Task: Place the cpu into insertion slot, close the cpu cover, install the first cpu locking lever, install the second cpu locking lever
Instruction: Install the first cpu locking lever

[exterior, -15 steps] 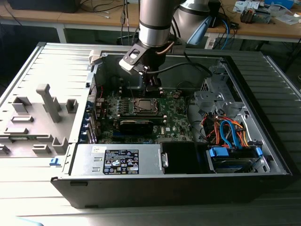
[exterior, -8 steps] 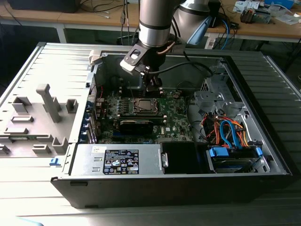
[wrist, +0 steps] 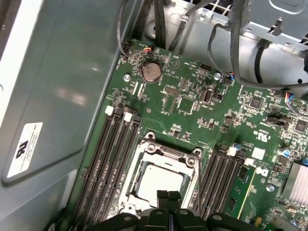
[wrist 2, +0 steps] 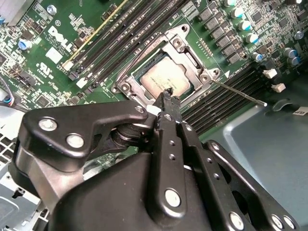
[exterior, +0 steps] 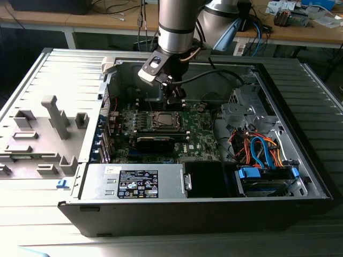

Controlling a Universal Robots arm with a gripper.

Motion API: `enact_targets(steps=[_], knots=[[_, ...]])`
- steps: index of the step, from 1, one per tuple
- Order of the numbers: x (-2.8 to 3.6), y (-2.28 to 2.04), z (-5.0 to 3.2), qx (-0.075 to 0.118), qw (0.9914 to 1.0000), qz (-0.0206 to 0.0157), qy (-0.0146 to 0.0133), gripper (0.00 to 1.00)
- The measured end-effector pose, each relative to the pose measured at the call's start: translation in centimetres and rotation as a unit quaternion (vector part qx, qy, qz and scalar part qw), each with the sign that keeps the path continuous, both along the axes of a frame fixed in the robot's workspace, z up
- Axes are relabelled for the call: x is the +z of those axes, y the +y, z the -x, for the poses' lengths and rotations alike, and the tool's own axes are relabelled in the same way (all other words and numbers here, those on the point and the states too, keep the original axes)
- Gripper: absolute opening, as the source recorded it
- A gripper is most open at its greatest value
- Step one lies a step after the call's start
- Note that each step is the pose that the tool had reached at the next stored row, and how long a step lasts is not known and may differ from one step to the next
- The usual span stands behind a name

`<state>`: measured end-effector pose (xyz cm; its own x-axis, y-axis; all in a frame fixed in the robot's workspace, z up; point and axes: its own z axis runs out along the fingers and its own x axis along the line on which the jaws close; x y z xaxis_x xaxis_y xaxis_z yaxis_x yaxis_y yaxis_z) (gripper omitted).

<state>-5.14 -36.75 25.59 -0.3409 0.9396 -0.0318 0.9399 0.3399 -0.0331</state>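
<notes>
The cpu [wrist 2: 166, 79] lies flat in the insertion slot [exterior: 163, 120] on the green board, its silvery top also plain in the first wrist view [wrist: 159, 180]. The cpu cover [wrist: 166, 156] is down around it as a metal frame [wrist 2: 195, 57]. One thin locking lever [wrist 2: 238, 92] sticks out sideways from the socket corner, unlatched. A second wire lever [wrist 2: 139, 50] runs along the socket's opposite side. My gripper [wrist 2: 166, 98] is shut on nothing, its fingertips [wrist: 163, 195] hanging just above the socket's near edge. In the exterior view the gripper [exterior: 174, 100] hovers right behind the socket.
Black memory slots [wrist: 103, 163] flank the socket on both sides. A round coin battery [wrist: 150, 71] sits further along the board. A long black heatsink block [exterior: 155, 142], the power supply [exterior: 139, 182], coloured cables [exterior: 257, 150] and the case wall [wrist: 62, 96] hem in the board.
</notes>
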Motion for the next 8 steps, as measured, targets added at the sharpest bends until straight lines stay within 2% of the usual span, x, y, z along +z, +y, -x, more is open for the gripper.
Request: enact_targets(steps=[8], knots=[[0.0, 0.0, 0.0, 0.027, 0.99964, 0.0, 0.0, 0.11]])
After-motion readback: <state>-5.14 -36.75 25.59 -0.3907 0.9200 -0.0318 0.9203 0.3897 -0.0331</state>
